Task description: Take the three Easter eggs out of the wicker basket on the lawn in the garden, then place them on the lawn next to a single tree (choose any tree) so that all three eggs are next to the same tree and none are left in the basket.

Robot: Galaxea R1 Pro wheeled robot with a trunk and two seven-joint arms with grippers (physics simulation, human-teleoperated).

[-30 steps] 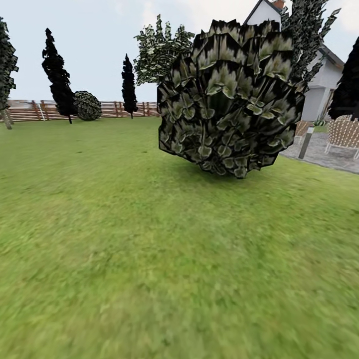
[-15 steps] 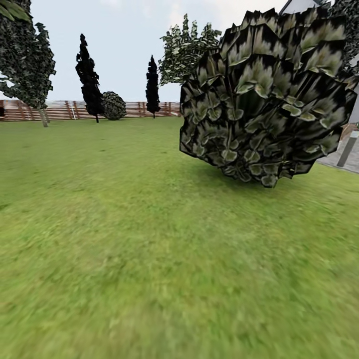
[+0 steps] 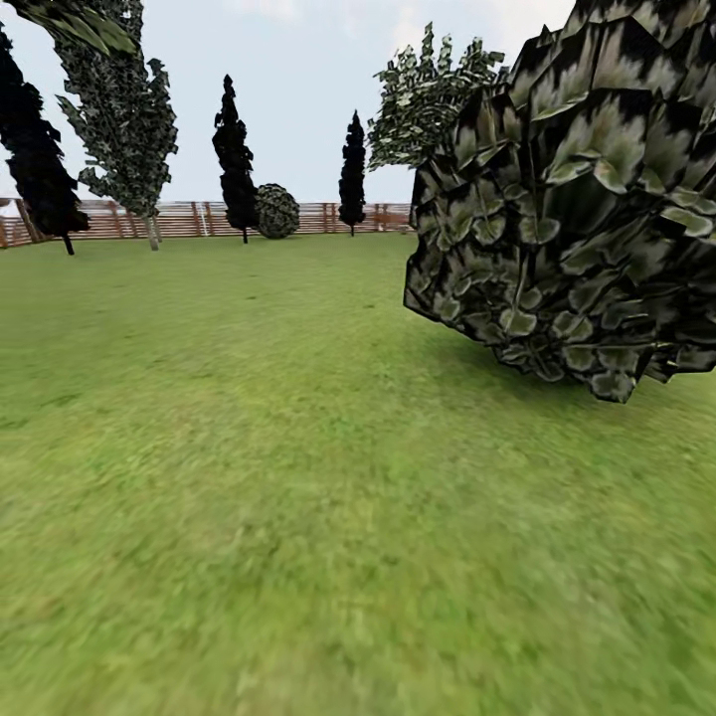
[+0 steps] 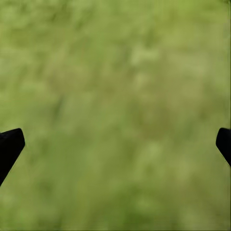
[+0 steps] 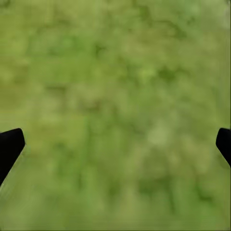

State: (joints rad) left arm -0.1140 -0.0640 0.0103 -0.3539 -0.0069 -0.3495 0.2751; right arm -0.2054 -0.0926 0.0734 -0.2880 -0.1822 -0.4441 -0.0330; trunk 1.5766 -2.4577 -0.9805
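Observation:
The lawn [image 3: 298, 477] spreads out ahead as mottled green grass, up to the garden's wooden fence [image 3: 189, 219] at the back. A leafy tree [image 3: 124, 109] with a pale trunk stands at the far left by the fence. The Easter eggs and the wicker basket are out of view. In the left wrist view, my left gripper [image 4: 115, 144] hangs open over blurred grass, its dark fingertips [image 4: 9, 147] far apart and nothing between them. My right gripper [image 5: 115, 144] is open in the same way above the grass, fingertips [image 5: 9, 147] at the picture's edges.
A big dark leafy bush [image 3: 577, 199] stands close on the right, with another leafy crown [image 3: 428, 94] behind it. Narrow dark cypresses [image 3: 234, 159] and a round shrub [image 3: 275, 211] line the fence. Open grass lies ahead and to the left.
The whole head view has swung left and closed in. The bush now looms larger at the right, the house and patio have left the picture, and more trees show at the left.

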